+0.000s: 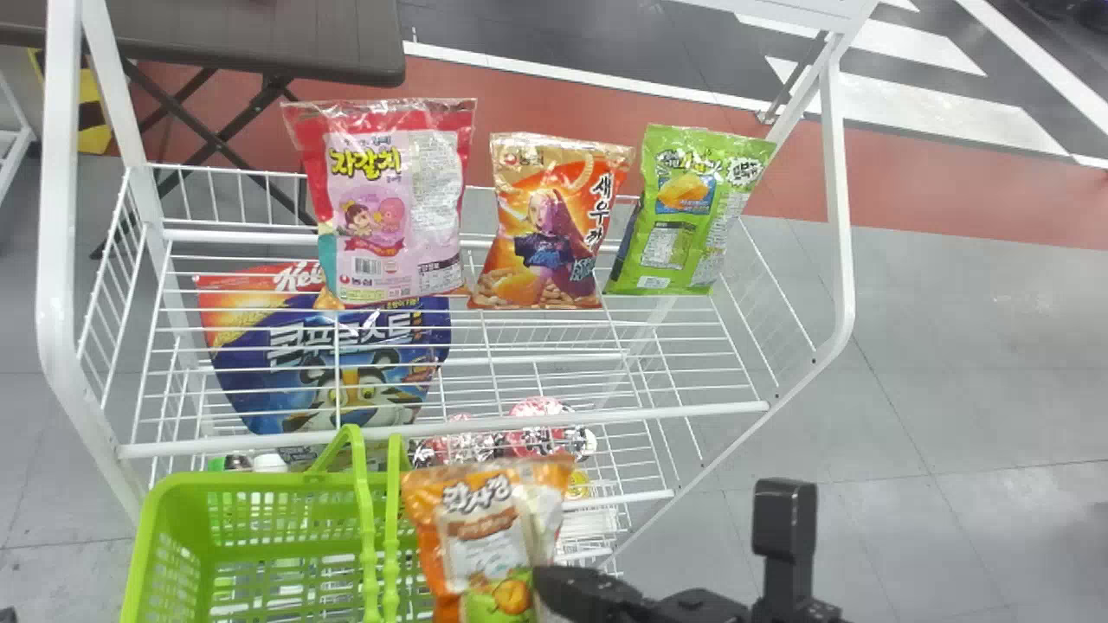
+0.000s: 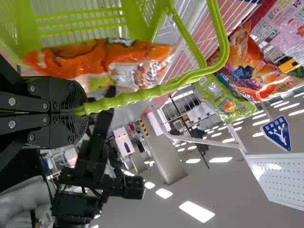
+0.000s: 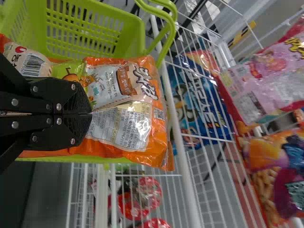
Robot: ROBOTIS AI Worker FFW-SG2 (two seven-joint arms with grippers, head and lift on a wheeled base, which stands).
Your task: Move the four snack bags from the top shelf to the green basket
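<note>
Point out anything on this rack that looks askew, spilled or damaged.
I see nothing spilled or torn. The green snack bag on the top shelf looks slightly askew: its top leans toward the head view's right.

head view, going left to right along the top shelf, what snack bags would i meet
Pink and red snack bag → orange snack bag with a figure on its front → bright green snack bag.

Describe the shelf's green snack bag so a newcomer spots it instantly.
Find the white wire rack, then its top shelf. The green bag stands rightmost in the head view's row of three. Green sets it apart from the orange bag beside it and the pink bag beyond.
</note>
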